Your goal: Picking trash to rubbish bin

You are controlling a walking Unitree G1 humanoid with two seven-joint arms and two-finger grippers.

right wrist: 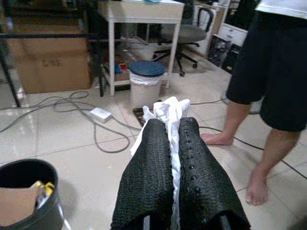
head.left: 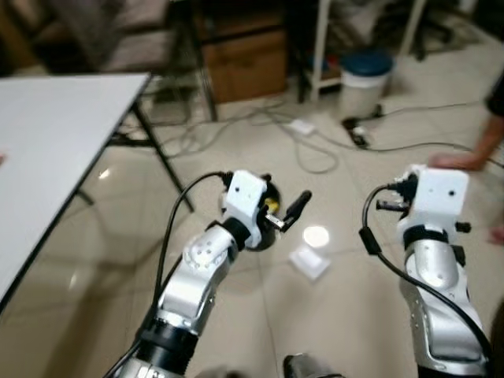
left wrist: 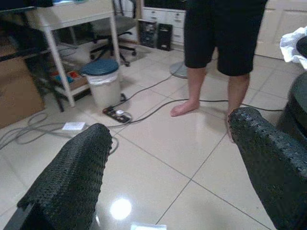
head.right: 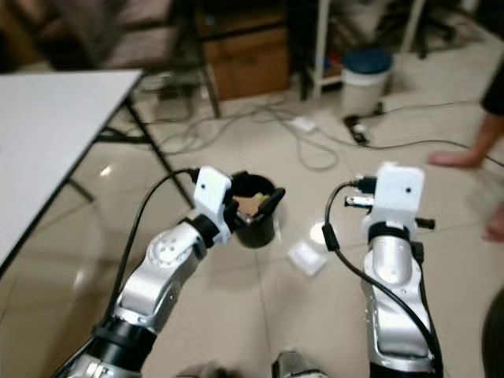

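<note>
A small black rubbish bin [head.right: 256, 224] stands on the tiled floor with cardboard and a yellow scrap inside; it is also in the right wrist view [right wrist: 24, 191]. My left gripper [left wrist: 168, 127] is open, fingers wide apart and empty, held well above the bin. My right gripper [right wrist: 171, 127] is shut on a crumpled white tissue [right wrist: 168, 108], and the right arm [head.right: 398, 193] is raised to the right of the bin. A flat white piece of trash [head.right: 305, 257] lies on the floor between the arms.
A white table [head.left: 47, 142] stands at the left. Cables and a power strip [head.left: 356, 134] trail over the floor behind. A white bin with a blue lid [head.left: 365, 79] stands by a desk. A person stands barefoot at the right [left wrist: 211, 72], foot [head.left: 461, 161] near my right arm.
</note>
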